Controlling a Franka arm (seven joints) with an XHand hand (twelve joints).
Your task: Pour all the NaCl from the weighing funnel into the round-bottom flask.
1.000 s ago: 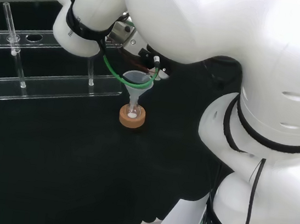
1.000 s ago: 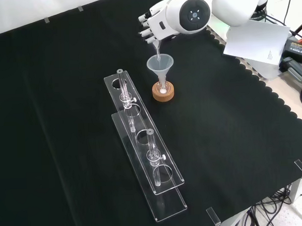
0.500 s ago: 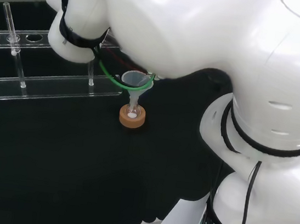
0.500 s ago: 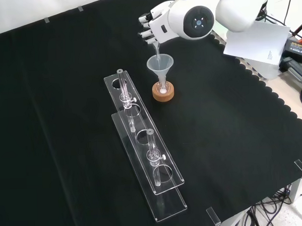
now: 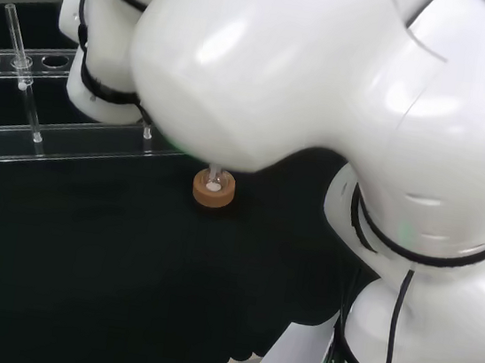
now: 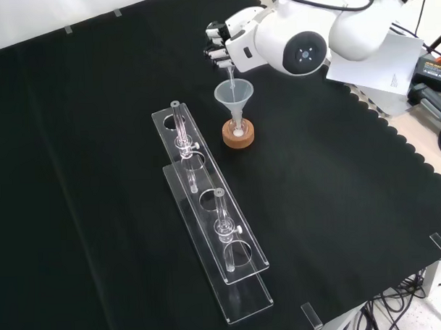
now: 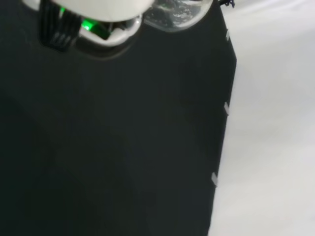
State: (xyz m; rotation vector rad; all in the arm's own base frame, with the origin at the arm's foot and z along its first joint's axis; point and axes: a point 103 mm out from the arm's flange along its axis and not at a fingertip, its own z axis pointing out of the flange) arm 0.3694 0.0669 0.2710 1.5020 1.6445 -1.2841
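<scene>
hand (image 6: 227,49) curled round weighing funnel (image 6: 232,72), its stem tipped down into clear funnel (image 6: 234,98) seated in round-bottom flask (image 6: 238,132) on cork ring (image 6: 238,137).

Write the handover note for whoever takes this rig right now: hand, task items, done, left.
Hand: fingers curled on the weighing funnel, held tilted with its narrow end down into the mouth of the filter funnel, seen in the front view.
Filter funnel sits in the neck of the round-bottom flask, which rests on a cork ring beside the clear racks.
Done: some white powder already lies in the flask's bottom.
Left: whether the weighing funnel is empty cannot be seen; finish the pour, then withdraw it without knocking the filter funnel.
</scene>
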